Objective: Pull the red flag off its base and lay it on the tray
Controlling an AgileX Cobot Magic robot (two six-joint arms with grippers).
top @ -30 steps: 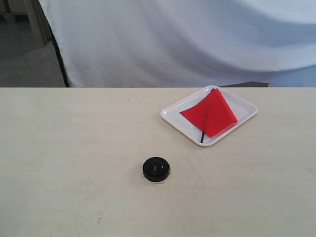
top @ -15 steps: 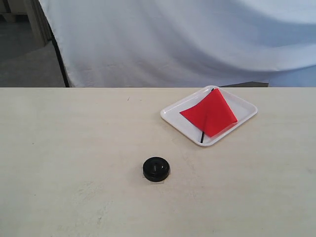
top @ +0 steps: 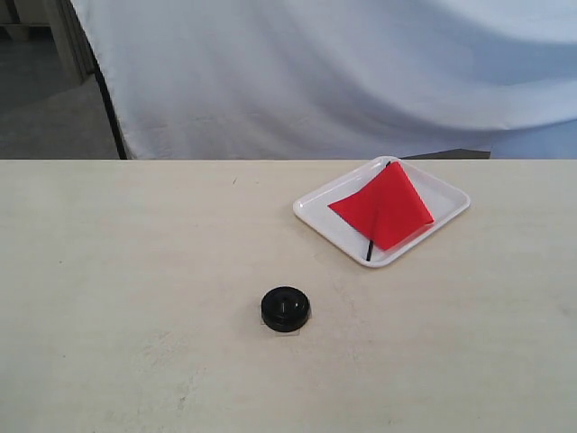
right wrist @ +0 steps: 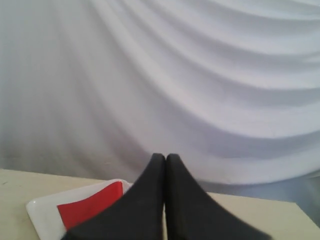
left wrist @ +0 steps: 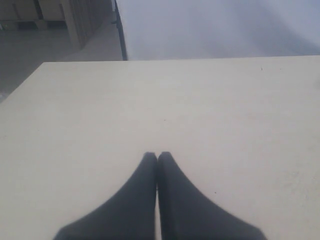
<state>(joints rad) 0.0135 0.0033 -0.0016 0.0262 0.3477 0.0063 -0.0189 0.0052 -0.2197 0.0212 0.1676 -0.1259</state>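
The red flag [top: 383, 207] lies flat on the white tray [top: 451, 195] at the back right of the table, its thin black pole running along the cloth. The round black base [top: 286, 308] stands alone on the table, nearer the front and to the left of the tray, with its centre hole bare. Neither arm shows in the exterior view. My left gripper [left wrist: 157, 155] is shut on nothing above bare tabletop. My right gripper [right wrist: 165, 157] is shut and holds nothing; behind its fingers I see part of the red flag [right wrist: 90, 204] on the tray [right wrist: 42, 210].
A white cloth backdrop [top: 315, 72] hangs behind the table's far edge. A dark pole [top: 108, 108] stands at the cloth's left edge, with floor beyond it. The pale tabletop [top: 135, 271] stretches wide to the left of the base.
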